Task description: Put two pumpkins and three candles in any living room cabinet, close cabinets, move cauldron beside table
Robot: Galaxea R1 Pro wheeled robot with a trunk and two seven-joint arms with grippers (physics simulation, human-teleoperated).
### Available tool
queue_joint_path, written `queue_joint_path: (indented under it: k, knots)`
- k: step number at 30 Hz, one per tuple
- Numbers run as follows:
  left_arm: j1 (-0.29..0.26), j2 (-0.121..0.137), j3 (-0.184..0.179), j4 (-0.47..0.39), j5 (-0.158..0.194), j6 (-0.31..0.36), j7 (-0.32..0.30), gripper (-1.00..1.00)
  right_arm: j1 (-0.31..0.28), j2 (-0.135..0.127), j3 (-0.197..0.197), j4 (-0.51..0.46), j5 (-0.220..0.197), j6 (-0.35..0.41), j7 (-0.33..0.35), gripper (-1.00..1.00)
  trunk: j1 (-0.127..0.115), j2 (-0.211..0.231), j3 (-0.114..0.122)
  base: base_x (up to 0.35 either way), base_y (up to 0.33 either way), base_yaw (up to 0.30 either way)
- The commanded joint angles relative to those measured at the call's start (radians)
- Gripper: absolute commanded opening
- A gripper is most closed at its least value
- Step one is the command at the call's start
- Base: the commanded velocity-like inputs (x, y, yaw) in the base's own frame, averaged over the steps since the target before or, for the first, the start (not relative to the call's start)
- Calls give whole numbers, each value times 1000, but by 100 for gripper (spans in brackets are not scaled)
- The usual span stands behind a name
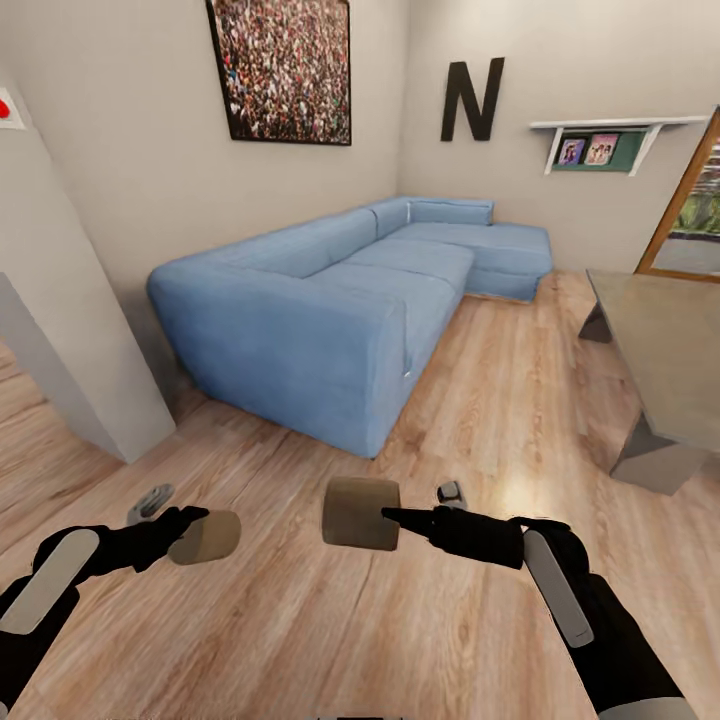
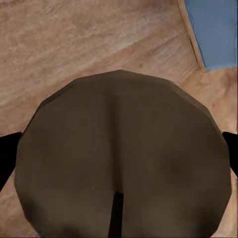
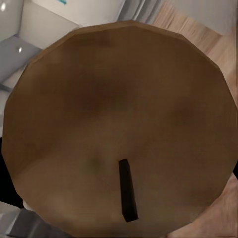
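A: Now, candles first. Count?

B: Two. First candle point(image 1: 206, 537), brown and round, is clamped in the left gripper point(image 1: 185, 520). Second candle point(image 1: 361, 513), same brown, is clamped in the right gripper point(image 1: 420, 506). Both are held above the wooden floor point(image 1: 470, 400), apart from each other.

A: What do the wrist cameras add?

B: The tops. The left wrist view gives the first candle point(image 2: 121, 158) end-on, a faceted disc with a dark wick point(image 2: 116, 213) and a black fingertip point(image 2: 7, 154) against each side. The right wrist view gives the second candle point(image 3: 119, 126) the same way, with its wick point(image 3: 127, 190) leaning; the fingers there are too hidden to judge. The head view has the second candle side-on, so it looks squarish.

A: Surroundings, outward from the grippers?

B: One blue corner sofa point(image 1: 330, 300) ahead of both. One grey table point(image 1: 665, 345) ahead of the right gripper and off to its outer side. On the walls beyond: one crowd picture point(image 1: 285, 65), one black letter N point(image 1: 472, 98), one white shelf point(image 1: 612, 126) holding two photos.
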Motion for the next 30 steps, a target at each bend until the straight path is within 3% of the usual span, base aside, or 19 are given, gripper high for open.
queue_joint_path:
  k: [1,27,30]
  knots:
    - [0,0,-2,-1,11,-1,9,-100,-1,0,0,0,-6,6,2,-100,-1,0,4,-342,0,-256]
    - [1,-9,-3,-7,11,-1,9,-100,-1,-1,0,37,-12,6,14,-100,-13,6,125,-342,0,-257]
    - [1,-9,-3,-7,11,-1,9,-100,-1,1,-1,53,-12,6,14,-100,-13,6,127,-342,0,-257]
